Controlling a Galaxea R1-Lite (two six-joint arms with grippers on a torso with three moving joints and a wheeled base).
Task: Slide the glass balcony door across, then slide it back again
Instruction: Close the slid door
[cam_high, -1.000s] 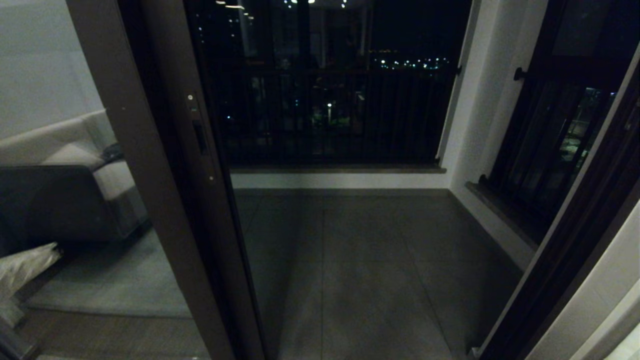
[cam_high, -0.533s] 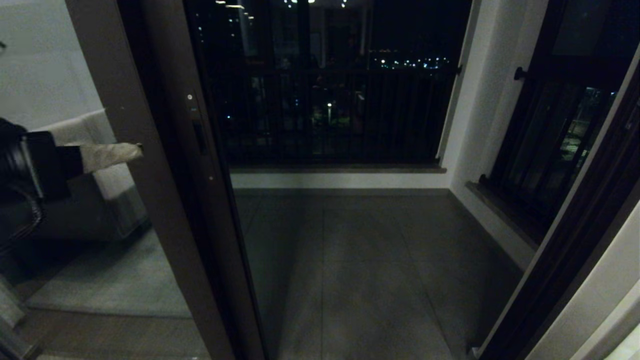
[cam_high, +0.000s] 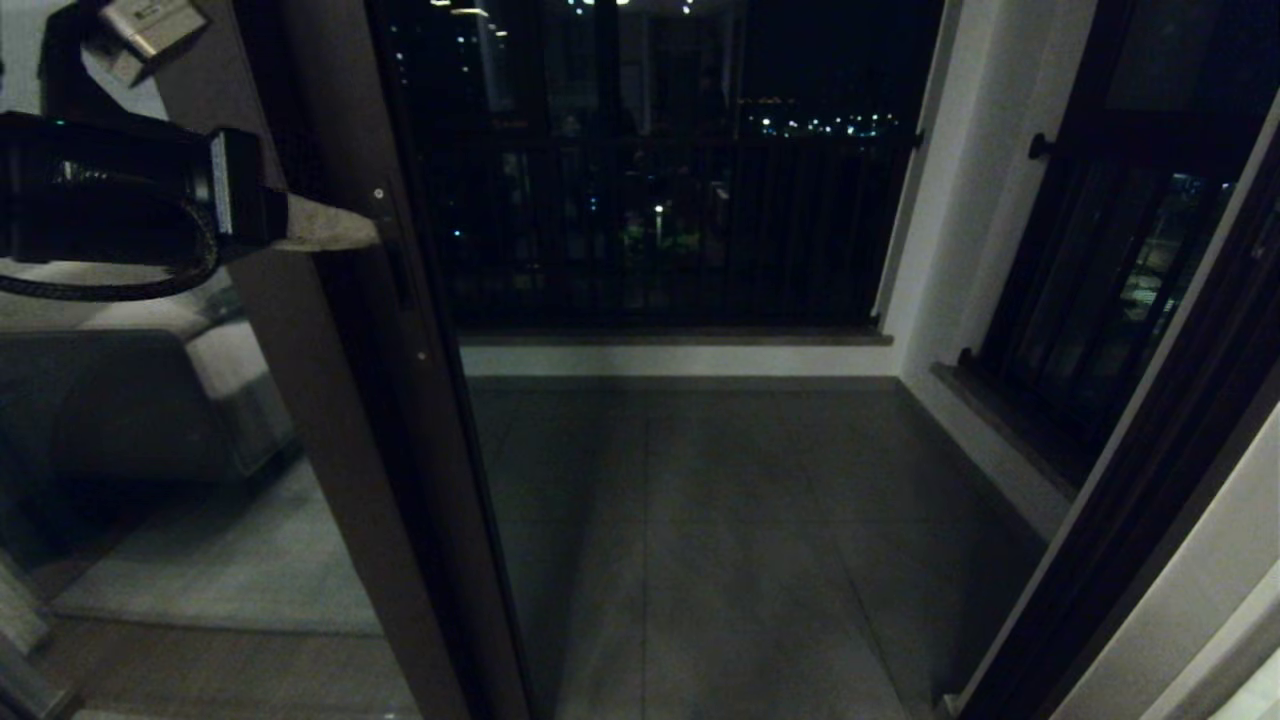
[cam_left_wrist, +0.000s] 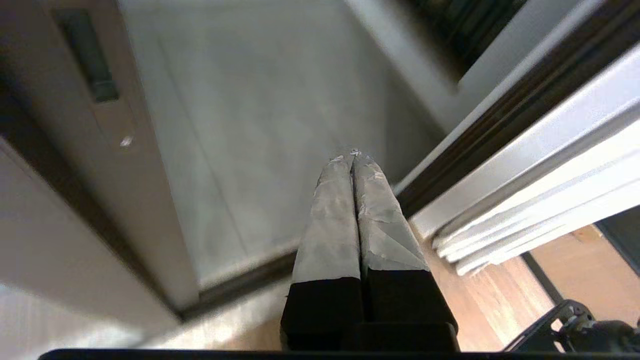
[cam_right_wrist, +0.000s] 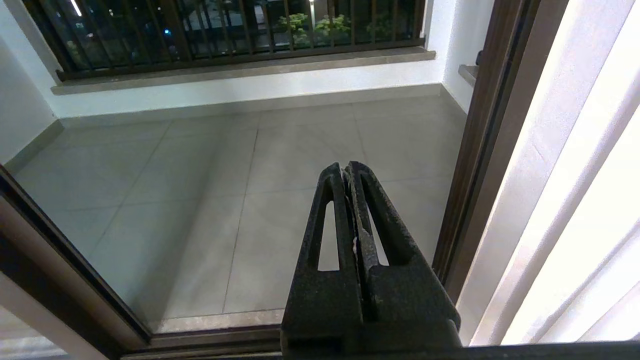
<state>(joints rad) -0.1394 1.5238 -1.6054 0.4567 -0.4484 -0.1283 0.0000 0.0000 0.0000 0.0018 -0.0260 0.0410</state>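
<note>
on my head view the left gripper (cam_high: 372, 232) reaches in from the left edge, fingers pressed together and holding nothing. its pale taped tips lie over the edge stile of the glass balcony door (cam_high: 340, 400), just beside the top of the narrow recessed handle (cam_high: 402, 275) and close under the upper silver screw (cam_high: 379, 193); i can't tell whether they touch the frame. the door stands left of centre with the opening to the tiled balcony floor (cam_high: 720, 540) past the fingertips to the right. the railing (cam_high: 660, 230) closes the far end.

on my left wrist view the left gripper (cam_left_wrist: 354, 154) shows both taped fingers (cam_left_wrist: 332, 220) shut flat against each other. the door's stile with the handle (cam_left_wrist: 90, 55) and a screw (cam_left_wrist: 126, 142) lies off to one side of the tips, apart from them.

on my right wrist view the right gripper (cam_right_wrist: 346, 170) is parked with its black fingers closed on nothing, pointing across the balcony floor (cam_right_wrist: 200, 165) toward the railing (cam_right_wrist: 225, 30).
</note>
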